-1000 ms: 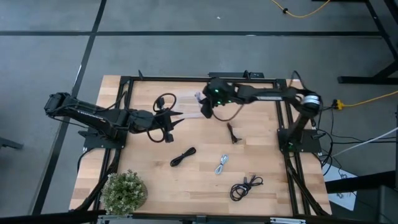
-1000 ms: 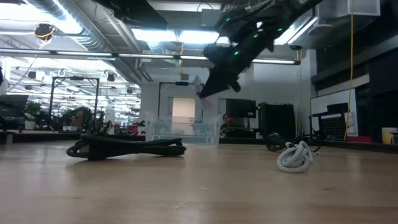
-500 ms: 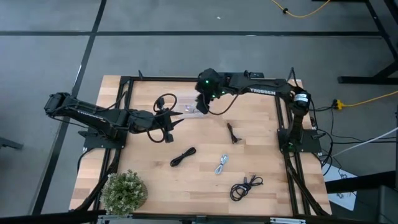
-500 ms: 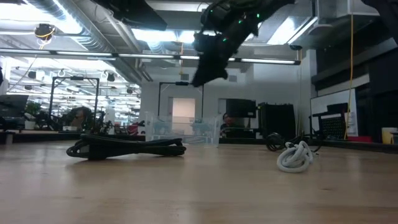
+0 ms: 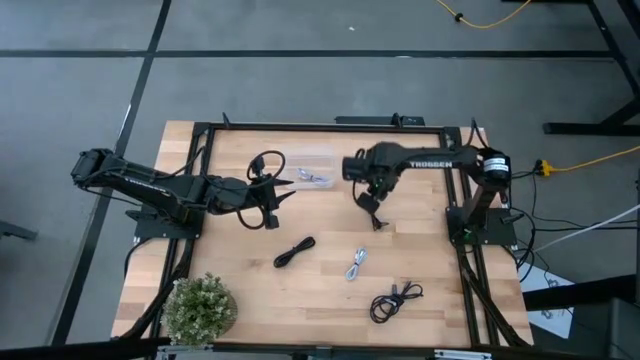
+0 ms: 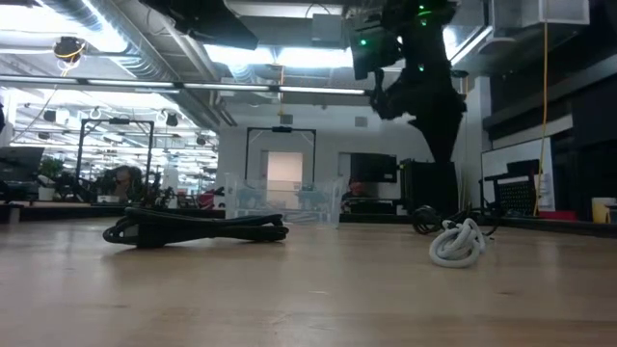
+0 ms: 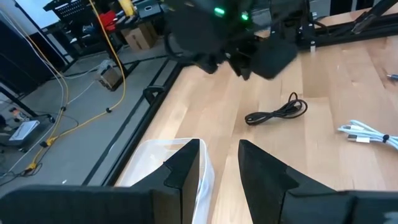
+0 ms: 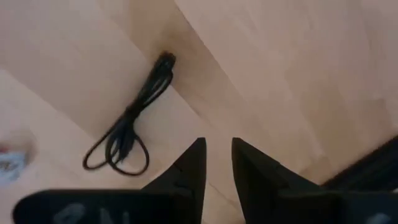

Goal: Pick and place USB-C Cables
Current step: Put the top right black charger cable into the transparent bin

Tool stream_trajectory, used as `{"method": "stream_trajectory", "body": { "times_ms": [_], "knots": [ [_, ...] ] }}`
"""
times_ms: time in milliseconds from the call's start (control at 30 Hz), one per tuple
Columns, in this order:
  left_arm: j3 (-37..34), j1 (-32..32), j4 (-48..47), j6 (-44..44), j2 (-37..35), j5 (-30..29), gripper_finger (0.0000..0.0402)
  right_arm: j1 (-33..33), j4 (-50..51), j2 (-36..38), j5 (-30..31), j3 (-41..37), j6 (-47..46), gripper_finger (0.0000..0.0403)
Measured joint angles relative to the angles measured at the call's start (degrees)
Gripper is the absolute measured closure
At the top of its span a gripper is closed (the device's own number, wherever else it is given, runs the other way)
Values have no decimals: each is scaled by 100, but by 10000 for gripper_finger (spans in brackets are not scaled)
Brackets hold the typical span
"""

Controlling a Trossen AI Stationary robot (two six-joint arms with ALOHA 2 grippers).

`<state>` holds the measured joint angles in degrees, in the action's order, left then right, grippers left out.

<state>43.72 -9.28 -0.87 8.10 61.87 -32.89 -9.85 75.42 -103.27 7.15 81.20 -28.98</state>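
Four cables show on the wood: a small black one [image 5: 375, 215] [image 8: 134, 118], a longer black one [image 5: 294, 251], a white one [image 5: 357, 263] and a black coil [image 5: 395, 300]. A clear plastic container [image 5: 310, 162] [image 7: 158, 165] stands toward the far side, with something small and light in it [image 5: 316, 179]. My right gripper [image 5: 371, 203] [image 8: 219, 155] hangs above the small black cable, fingers a little apart and empty. My left gripper [image 5: 288, 186] [image 7: 220, 162] sits high up near the container's left end with a narrow gap between its fingers. My left gripper comes nearly level from the table's left, high above the clear container's wall [image 7: 208, 180]. That wall stands well below the fingers. Neither finger touches the wall. The container rests on the table.
A potted plant [image 5: 200, 308] stands at the near left corner. Black frame rails [image 5: 455, 170] run along the table's sides. Bare wood lies between the container and the cables on the near half.
My right gripper has swung from above the clear container toward the table's right and near side, turning as it went, and now hangs over the small black cable. The cables on the table have stayed put.
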Motion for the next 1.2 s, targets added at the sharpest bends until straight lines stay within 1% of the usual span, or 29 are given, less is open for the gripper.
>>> {"method": "stream_trajectory", "body": {
  "times_ms": [167, 267, 333, 400, 533, 600, 800, 900, 1067, 1200],
  "knots": [
    [0, 0, 1, -5, 0, -1, 296, 384, -775, 0, -69, -484, -133, 323],
    [0, -2, 1, -22, 0, -1, 296, 546, -1216, -1, -145, -643, -124, 323],
    [0, 0, 0, -22, 0, -1, 296, 631, -1455, -1, -146, -705, -309, 323],
    [0, 0, 0, -27, 0, -2, 296, 705, -1549, -1, -94, -760, -555, 323],
    [0, 0, -1, -50, 0, -1, 296, 847, -1932, -1, 312, -969, -856, 323],
    [0, -1, 1, -50, 0, -4, 296, 905, -2033, -1, 336, -1095, -971, 323],
    [0, 0, -1, -55, 0, -4, 296, 942, -2135, -1, 332, -1473, -1571, 323],
    [0, 0, -1, -55, 0, -4, 296, 943, -2505, 3, 317, -1725, -1735, 323],
    [0, 0, 0, -63, 0, -5, 296, 936, -3387, 45, -73, -2196, -1752, 323],
    [0, -1, 2, -66, 0, -5, 296, 941, -3686, 49, -95, -2419, -1902, 323]
  ]
}}
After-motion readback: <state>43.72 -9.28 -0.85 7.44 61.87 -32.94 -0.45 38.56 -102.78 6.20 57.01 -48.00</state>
